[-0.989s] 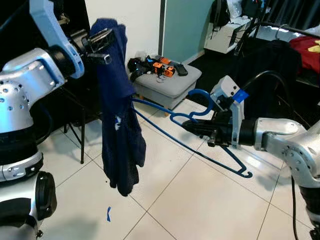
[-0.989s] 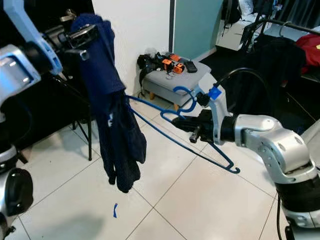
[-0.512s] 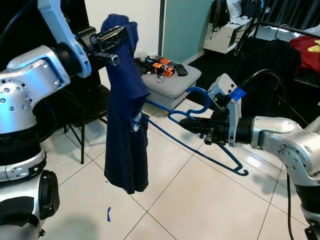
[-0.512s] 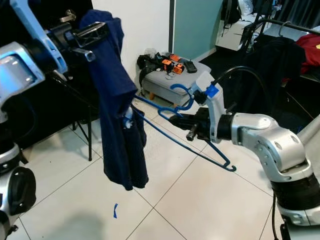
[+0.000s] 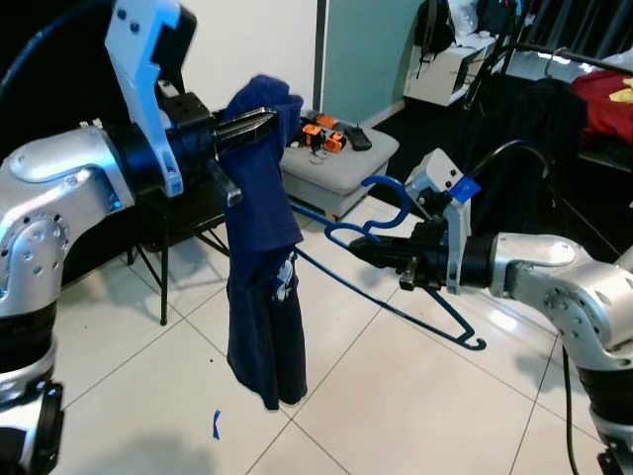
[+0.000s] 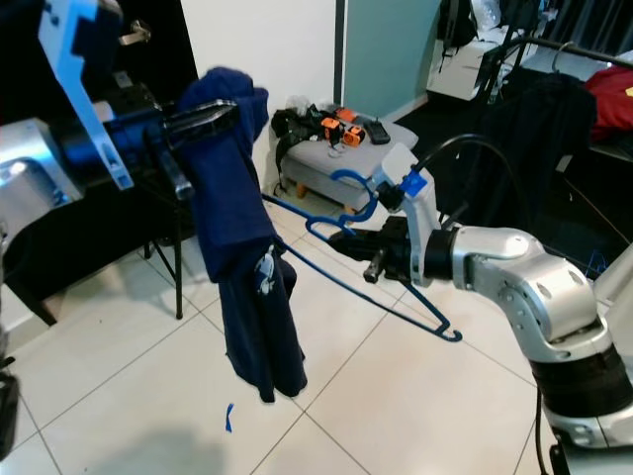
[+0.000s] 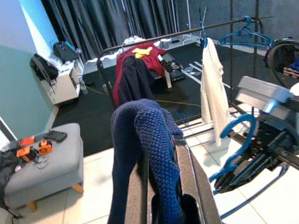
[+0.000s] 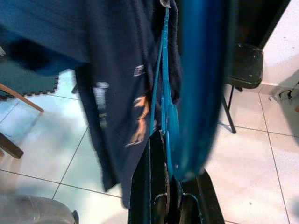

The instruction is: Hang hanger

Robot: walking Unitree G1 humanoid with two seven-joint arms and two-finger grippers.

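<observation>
The left tool (image 5: 259, 121) is closed on the top of a dark blue garment (image 5: 265, 287), which hangs down freely above the white tiled floor (image 5: 396, 406). I think it is lifted this high so that the cloth opens under its own weight. The right tool (image 5: 388, 257) is closed on the blue hanger (image 5: 396, 292), just below the hook. The hanger lies almost level, and its far arm reaches to 9 o'clock and disappears into the garment, probably to enter a shoulder. Behind the hanger, at 12 o'clock, a grey stool (image 5: 336, 163) carries small orange and black objects. At 2 o'clock stands a clothes rail (image 7: 177, 35) with hanging clothes, likely the final place.
</observation>
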